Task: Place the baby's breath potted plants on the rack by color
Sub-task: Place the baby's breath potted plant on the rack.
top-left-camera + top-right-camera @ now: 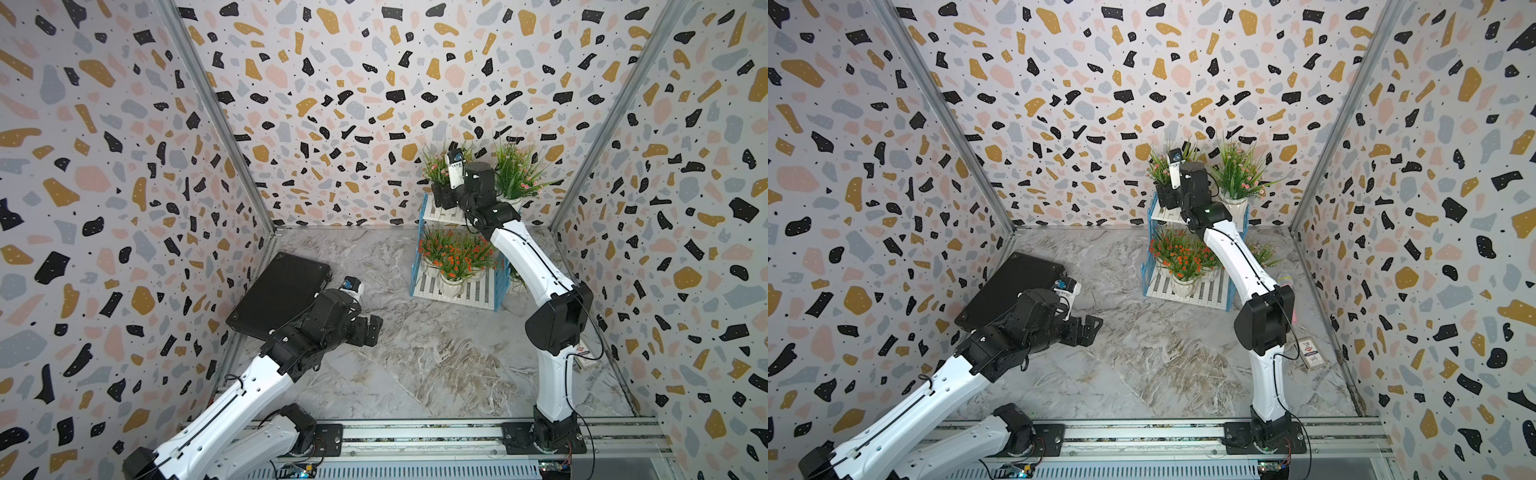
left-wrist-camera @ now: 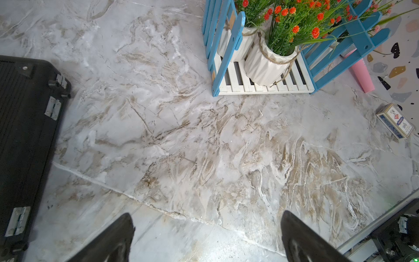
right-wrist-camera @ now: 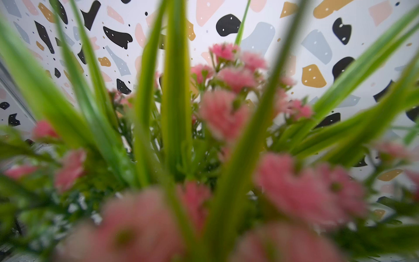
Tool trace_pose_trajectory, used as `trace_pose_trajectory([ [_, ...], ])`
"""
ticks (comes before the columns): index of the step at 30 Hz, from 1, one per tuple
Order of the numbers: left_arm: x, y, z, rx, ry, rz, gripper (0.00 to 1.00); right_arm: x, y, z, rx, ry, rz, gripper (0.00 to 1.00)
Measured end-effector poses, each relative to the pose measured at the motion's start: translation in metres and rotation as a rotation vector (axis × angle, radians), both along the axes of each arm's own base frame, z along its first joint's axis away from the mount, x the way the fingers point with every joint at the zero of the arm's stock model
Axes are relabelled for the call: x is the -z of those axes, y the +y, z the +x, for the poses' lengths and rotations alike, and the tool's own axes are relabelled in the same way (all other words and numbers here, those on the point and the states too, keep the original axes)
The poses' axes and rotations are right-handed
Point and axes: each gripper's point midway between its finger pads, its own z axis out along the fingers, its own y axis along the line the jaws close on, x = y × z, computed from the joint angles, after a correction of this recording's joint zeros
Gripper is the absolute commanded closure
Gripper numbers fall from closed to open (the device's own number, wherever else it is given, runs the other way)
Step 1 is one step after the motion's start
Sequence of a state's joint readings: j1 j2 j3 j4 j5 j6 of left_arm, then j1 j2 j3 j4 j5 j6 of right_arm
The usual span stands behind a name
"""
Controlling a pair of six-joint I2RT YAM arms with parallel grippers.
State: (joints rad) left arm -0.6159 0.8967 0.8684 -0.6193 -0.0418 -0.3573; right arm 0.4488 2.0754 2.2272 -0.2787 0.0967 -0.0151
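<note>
Right wrist view: a pink plant (image 3: 226,108) fills the lens. Its blades stand upright and dead ahead, so its pot lies directly at my right gripper (image 1: 443,197). In a top view that gripper is at the upper tier of the rack (image 1: 473,293), at the end toward my left arm. My jaws flank the pot and hide it, and I cannot tell whether they clamp it or stand slack. A second pink plant (image 1: 517,172) occupies the opposite end of that tier. Orange-red plants (image 1: 455,259) crowd the rack's lower tier. A third pink plant (image 1: 1262,252) stands on the table (image 1: 415,365) just beside the rack, on my right arm's side. My left gripper (image 2: 207,215), jaws wide and empty, hangs well apart from the rack. Assessment: the remaining plant falls to my right arm, and the middle of the upper tier must stay free for it.
</note>
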Motion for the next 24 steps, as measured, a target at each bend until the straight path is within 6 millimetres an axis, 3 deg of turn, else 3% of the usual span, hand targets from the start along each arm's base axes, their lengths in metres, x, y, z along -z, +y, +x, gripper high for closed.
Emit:
trace_pose_trajectory([
  [24, 0.003, -0.0047, 0.0041, 0.006, 0.007, -0.002, 0.01, 0.0024, 0.0103, -0.0032, -0.049, 0.037, 0.073, 0.33],
])
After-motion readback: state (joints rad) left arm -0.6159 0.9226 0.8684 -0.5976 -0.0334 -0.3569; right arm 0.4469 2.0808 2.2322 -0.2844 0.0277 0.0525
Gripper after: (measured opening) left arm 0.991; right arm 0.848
